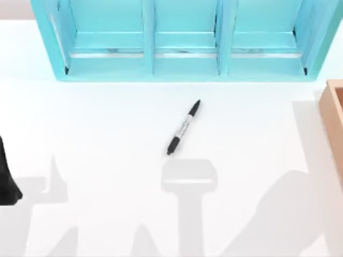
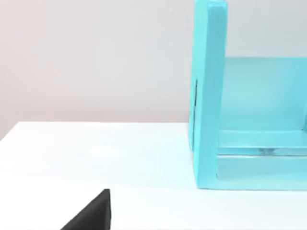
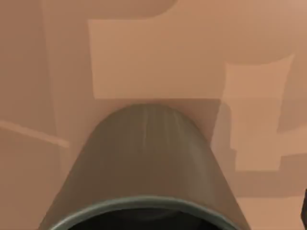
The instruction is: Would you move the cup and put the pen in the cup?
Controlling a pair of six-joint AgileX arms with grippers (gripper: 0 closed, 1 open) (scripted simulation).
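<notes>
Evidently at the cup-moving step: cup [image 3: 144, 163] close before the right wrist, against the wooden box [image 1: 335, 118] at right edge of the top view, pen [image 1: 183, 127] lying mid-frame, left arm [image 1: 6, 179] parked at left edge, jaw states impossible to tell; next, lift cup out beside pen.

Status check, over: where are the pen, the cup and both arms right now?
Pen flat mid-table, untouched. Cup close under right wrist camera, against brown box at the right edge. Left arm parked at left edge. Nothing around the pen.

Pen [image 1: 183, 127] label print: illegible.
</notes>
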